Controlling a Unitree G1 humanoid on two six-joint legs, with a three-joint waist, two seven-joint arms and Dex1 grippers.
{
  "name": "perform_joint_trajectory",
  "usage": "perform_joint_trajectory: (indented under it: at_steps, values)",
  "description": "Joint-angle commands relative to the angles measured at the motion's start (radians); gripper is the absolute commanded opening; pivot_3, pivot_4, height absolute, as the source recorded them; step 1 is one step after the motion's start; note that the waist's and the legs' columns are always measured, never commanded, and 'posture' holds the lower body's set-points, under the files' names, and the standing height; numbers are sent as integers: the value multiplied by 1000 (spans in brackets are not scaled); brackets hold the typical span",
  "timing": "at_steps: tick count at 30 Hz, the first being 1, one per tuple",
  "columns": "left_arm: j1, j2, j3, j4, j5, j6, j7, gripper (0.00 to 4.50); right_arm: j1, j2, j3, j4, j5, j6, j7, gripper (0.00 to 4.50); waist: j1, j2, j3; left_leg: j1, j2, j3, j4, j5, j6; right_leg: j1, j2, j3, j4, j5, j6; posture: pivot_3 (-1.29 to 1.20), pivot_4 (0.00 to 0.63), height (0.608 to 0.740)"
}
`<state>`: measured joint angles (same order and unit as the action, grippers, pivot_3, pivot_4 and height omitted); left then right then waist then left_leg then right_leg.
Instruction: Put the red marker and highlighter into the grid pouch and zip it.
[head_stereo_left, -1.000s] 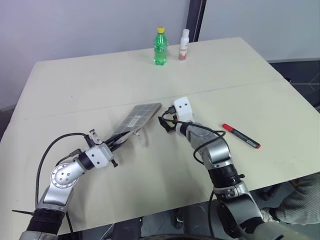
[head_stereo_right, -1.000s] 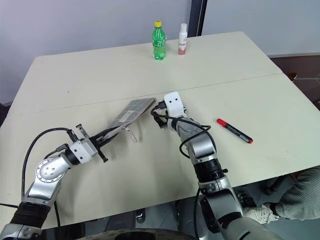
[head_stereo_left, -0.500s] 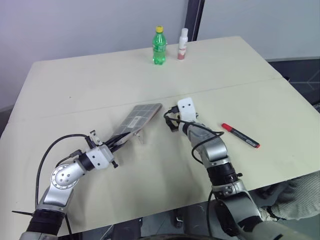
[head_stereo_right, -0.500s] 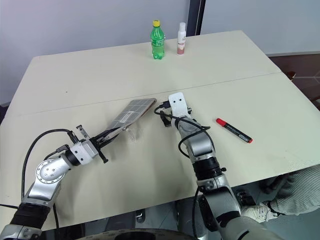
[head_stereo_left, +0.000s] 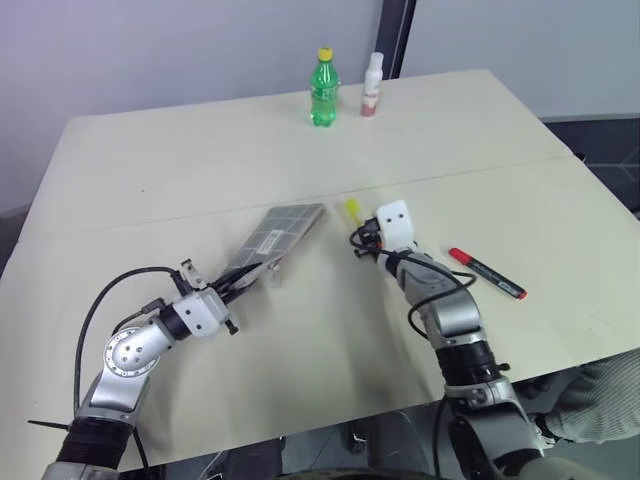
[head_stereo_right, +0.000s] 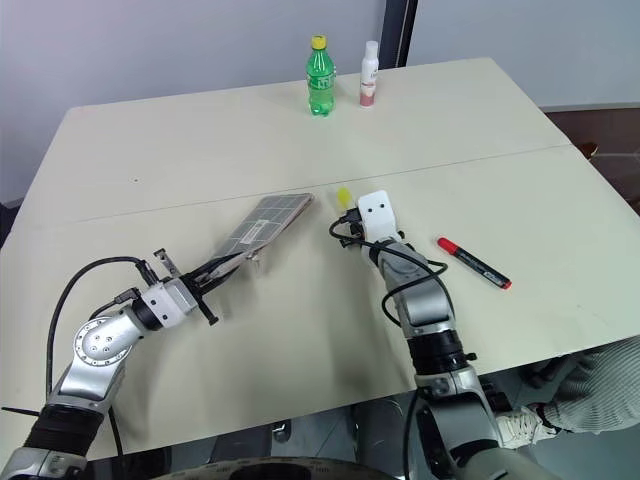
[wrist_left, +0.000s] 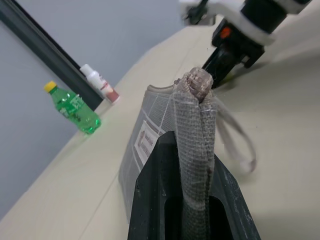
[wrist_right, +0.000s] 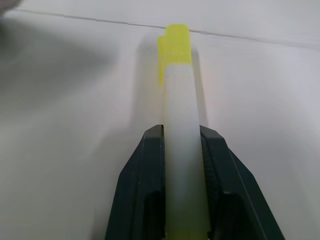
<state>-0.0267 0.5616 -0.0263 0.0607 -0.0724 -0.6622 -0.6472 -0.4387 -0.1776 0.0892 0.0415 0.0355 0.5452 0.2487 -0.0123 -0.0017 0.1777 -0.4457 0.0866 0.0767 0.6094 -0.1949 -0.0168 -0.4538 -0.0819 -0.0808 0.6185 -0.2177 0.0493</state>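
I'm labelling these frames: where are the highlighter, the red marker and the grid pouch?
highlighter (wrist_right: 178, 90), right wrist view, on its pale barrel.
red marker (head_stereo_left: 487, 274), left eye view, middle of the black barrel.
grid pouch (head_stereo_left: 279, 232), left eye view, on its gridded face.

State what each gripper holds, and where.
Left gripper pinches the grid pouch by one end. Right gripper clamps the highlighter around its pale barrel.

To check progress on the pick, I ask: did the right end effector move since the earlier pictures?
Yes. The right end effector has moved to the robot's right, away from the grid pouch and closer to the red marker, and is now shut on the highlighter.
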Motion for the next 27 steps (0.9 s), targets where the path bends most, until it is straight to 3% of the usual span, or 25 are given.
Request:
perform_joint_trajectory:
  at_steps: [1, 5, 9, 16, 27]
  values:
    - [-19, 5, 5, -62, -103, 66, -34, 0, 34, -161, 6, -131, -17, -226, 161, 316, 2, 0, 0, -1, 0, 0, 0, 0, 1, -1, 0, 0, 0, 1, 1, 0, 150, 740]
    - [-49, 20, -2, -103, -207, 158, -113, 0, 64, -347, 25, -169, -51, -473, 306, 316, 0, 0, 1, -1, -1, 0, 1, 0, 2, -1, 1, 0, 1, 1, 1, 0, 150, 740]
    - [-100, 13, 16, -126, -291, 246, -165, 0, 44, -441, 73, -144, -135, -647, 364, 316, -4, -1, 1, 2, 0, 0, 1, -1, 2, -1, 2, 0, 1, 1, 1, 0, 150, 740]
    - [-159, 5, 35, -117, -336, 304, -225, 0, -18, -476, 131, -67, -293, -802, 340, 316, 1, -1, 2, 2, 0, 0, 4, 0, 1, 2, 1, 0, 0, 1, 1, 0, 150, 740]
    - [-147, 4, 48, -107, -303, 290, -250, 0, -53, -490, 80, -51, -324, -812, 323, 316, 2, -2, 2, 2, -1, 0, 4, 0, 2, 3, 1, 0, 1, 2, 2, 0, 150, 740]
